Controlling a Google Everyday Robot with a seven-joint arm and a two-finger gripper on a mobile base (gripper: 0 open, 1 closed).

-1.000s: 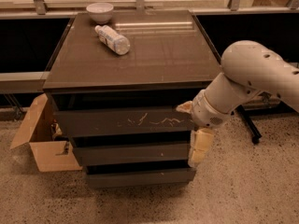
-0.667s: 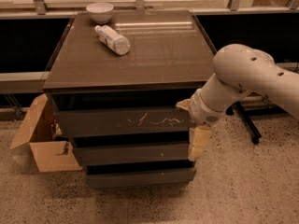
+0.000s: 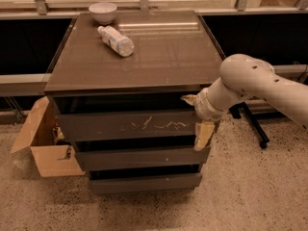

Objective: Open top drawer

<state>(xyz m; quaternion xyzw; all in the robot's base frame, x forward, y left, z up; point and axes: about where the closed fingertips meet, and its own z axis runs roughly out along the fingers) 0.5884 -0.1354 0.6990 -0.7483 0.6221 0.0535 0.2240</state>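
The top drawer [image 3: 96, 125] is the tallest dark grey-brown front of the cabinet, with pale scratch marks across its middle. A dark gap shows between it and the cabinet top. My gripper [image 3: 195, 118] is at the drawer's right end, on the white arm that reaches in from the right. It is open. One fingertip [image 3: 187, 99] points left into the gap above the drawer front. The other finger [image 3: 202, 135] hangs down over the drawer's right edge.
A plastic bottle [image 3: 116, 40] lies on the cabinet top [image 3: 163, 57] and a white bowl [image 3: 103, 12] stands at its back left. Two narrower drawer fronts [image 3: 139, 157] sit below. An open cardboard box [image 3: 43, 143] is on the floor at the left. A chair base [image 3: 252, 124] is at the right.
My arm has shifted a little to the left and closer to the cabinet, bringing the gripper onto the top drawer's right end. The drawer front has not visibly moved.
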